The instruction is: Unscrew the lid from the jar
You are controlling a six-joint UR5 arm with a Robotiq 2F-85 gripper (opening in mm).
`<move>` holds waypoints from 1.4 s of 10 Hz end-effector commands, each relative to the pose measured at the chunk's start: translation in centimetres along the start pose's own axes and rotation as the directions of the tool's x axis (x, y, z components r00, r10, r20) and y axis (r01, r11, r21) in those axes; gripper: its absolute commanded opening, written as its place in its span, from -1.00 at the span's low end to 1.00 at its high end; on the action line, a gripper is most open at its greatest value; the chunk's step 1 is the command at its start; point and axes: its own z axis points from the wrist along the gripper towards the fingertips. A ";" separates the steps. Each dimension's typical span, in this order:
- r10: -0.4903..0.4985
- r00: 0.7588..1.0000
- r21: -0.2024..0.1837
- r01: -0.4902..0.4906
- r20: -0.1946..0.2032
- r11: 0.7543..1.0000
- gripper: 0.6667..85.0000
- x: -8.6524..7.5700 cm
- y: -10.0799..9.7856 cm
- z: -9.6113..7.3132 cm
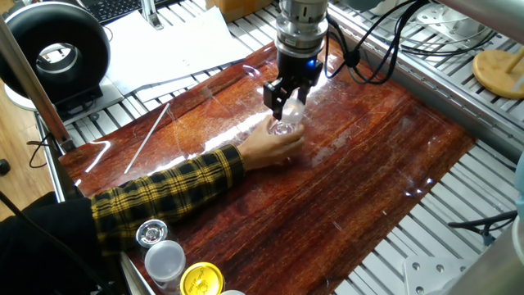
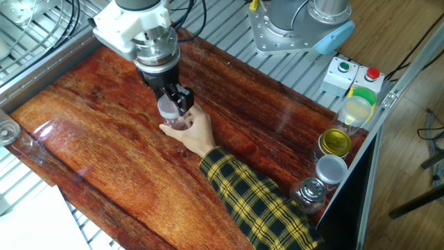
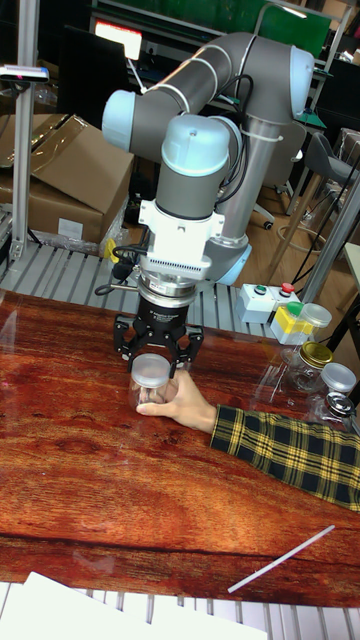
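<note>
On the glossy red-brown wooden worktop (image 2: 104,160), a person's bare hand (image 2: 196,132) steadied the small clear plastic jar (image 2: 175,125). The robot's two-fingered hand (image 3: 156,362) gripped the small translucent white screw lid (image 3: 152,370) atop it.

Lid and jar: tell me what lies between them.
Nothing: in the tall fixed view the lid, gripped by the end effector, sits just above the jar held by a person's hand.
</note>
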 end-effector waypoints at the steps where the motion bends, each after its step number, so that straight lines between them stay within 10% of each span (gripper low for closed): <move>1: 0.019 0.999 -0.002 -0.019 0.038 1.000 -0.01 -1.2 0.0 0.0; 5: -0.019 0.995 -0.011 0.020 0.096 1.000 -0.62 -3.0 0.6 0.0; 14: -0.346 0.933 0.044 0.343 0.102 0.938 -0.65 -3.5 0.0 0.0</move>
